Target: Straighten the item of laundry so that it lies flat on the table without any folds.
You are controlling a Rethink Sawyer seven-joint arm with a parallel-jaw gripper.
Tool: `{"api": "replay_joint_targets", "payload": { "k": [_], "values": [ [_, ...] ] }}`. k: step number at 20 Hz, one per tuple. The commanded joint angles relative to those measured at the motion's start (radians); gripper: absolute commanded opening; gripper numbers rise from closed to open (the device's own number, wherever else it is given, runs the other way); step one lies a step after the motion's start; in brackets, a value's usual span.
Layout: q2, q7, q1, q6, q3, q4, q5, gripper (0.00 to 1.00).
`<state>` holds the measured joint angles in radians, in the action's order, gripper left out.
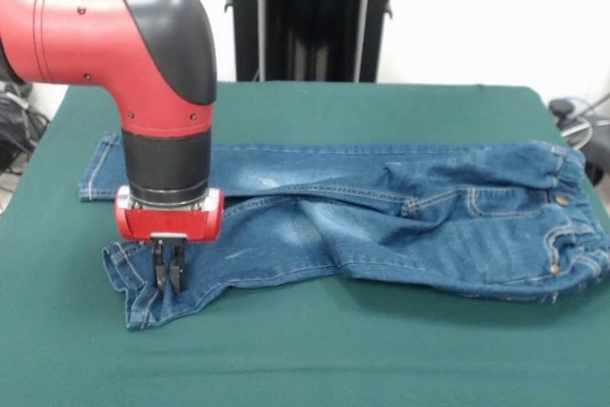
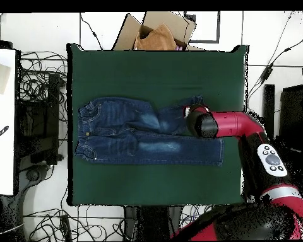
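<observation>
The small blue denim jeans (image 1: 400, 226) lie across the green table (image 1: 305, 359), waistband at the right and legs pointing left. The far leg lies fairly straight. The near leg is creased, with a fold where it crosses the middle and a rumpled hem at the left. My gripper (image 1: 171, 278) comes straight down onto the near leg just by its hem, fingers close together and pinching the denim. In the overhead view the jeans (image 2: 135, 133) lie mid-table (image 2: 154, 75) with the waistband at the left, and the arm's wrist (image 2: 197, 123) hides the gripper.
The black pedestal (image 1: 315, 16) stands behind the table's far edge. In the overhead view an open cardboard box (image 2: 157, 31) sits beyond the top edge, cables (image 2: 43, 82) lie on the floor at the left, and a white surface (image 2: 1, 120) stands at the far left.
</observation>
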<state>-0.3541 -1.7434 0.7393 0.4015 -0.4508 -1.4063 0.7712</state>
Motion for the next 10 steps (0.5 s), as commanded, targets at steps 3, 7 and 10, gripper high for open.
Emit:
{"api": "replay_joint_targets", "payload": {
  "k": [3,7,10],
  "values": [
    [0.192,0.064,0.0,-0.065,-0.011,0.099,0.069,0.0],
    [0.185,0.057,-0.004,-0.067,-0.006,0.095,0.069,0.0],
    [0.152,0.113,0.012,-0.022,-0.031,0.094,0.059,0.0]
  ]
}}
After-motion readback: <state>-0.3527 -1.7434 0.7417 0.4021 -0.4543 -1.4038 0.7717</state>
